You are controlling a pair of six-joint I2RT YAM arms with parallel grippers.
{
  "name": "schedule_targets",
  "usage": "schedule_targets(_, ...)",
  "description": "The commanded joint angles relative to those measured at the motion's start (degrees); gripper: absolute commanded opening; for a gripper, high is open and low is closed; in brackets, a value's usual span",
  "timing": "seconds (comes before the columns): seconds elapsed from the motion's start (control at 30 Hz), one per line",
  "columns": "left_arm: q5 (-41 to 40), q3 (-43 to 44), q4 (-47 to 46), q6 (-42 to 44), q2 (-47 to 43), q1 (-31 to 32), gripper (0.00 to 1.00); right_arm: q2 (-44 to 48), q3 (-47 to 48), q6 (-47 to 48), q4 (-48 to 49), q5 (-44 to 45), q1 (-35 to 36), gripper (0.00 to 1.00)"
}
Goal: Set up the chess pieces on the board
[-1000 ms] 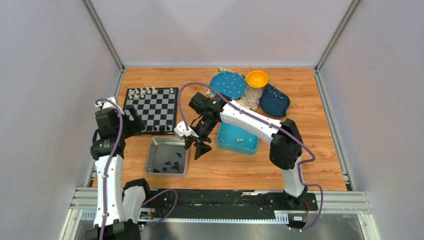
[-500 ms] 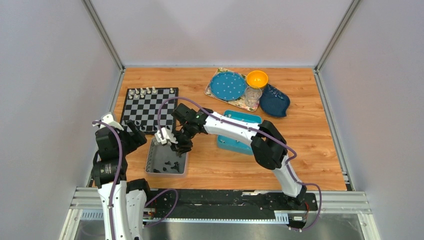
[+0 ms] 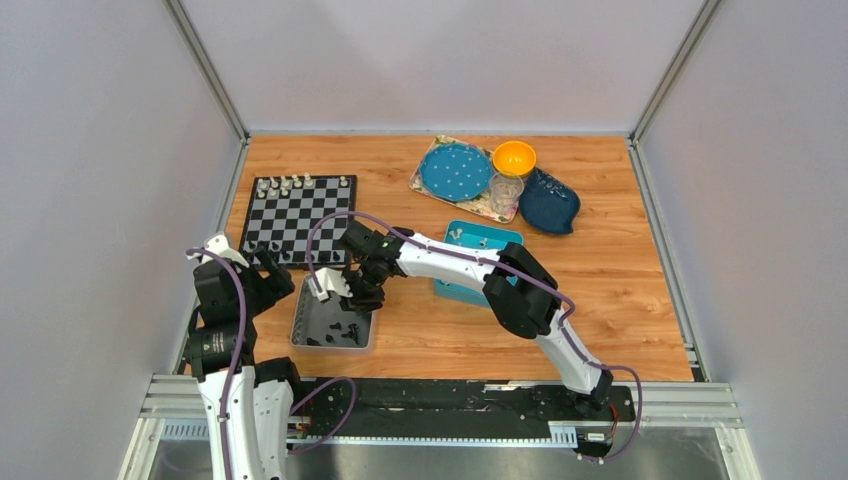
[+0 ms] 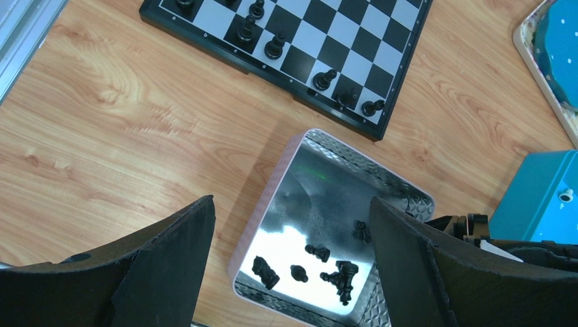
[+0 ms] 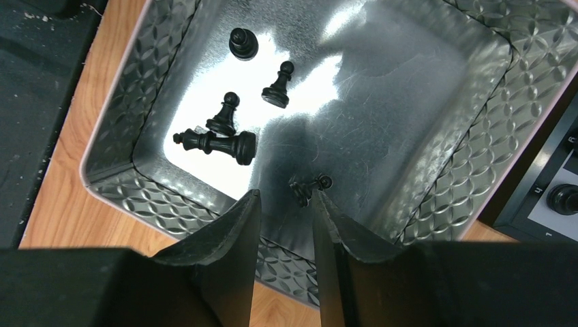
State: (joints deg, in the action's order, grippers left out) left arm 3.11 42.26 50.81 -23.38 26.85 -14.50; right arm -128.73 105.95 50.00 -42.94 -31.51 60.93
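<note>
Board: lies flat at 10 o'clock on the bench. Carries cream-white chessmen along its 12 o'clock edge and black chessmen near its 6 o'clock edge.

Silver tray: sits at 7 o'clock on the bench, just off the board's 6 o'clock edge. Holds six loose black pieces, some upright, some on their sides, most toward its 6 o'clock end.

Right gripper: reaches into the silver tray from 3 o'clock, fingers pointing down at the tray floor. Jaws narrowed to a slim gap. Fallen black pawn: lies right at the fingertips, closer to one finger than the other. Cannot tell whether clamped or only touched.

Left gripper: hovers above the bench at the silver tray's 10 o'clock corner, beside the board's 7 o'clock corner. Jaws spread wide, holding nothing.

Blue tray: sits at 3 o'clock of the silver tray, apart from it, partly under the right arm. Contains a few pale items too small to identify.

Dishes at 1 o'clock on the bench: dotted blue plate, orange bowl, clear glass, dark blue bowl.
</note>
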Motion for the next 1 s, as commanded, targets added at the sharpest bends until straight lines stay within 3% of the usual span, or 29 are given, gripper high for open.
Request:
schedule_targets(0.0, 0.31, -0.25, -0.44, -0.79, -0.4, -0.44, 0.9, -0.73, 1.98, 0.98, 1.28, 2.59, 0.86, 0.37)
schedule_targets(0.4, 0.75, -0.6, -0.97, -0.79, -0.4, -0.44, 0.9, 0.31, 0.57, 1.95, -1.18, 6.54, 0.95, 0.36)
schedule_targets(0.97, 3.04, -1.65, -1.32, -1.23, -0.66, -0.44, 0.9, 6.65, -8.39, 3.0, -2.24, 7.87, 0.25, 0.35)
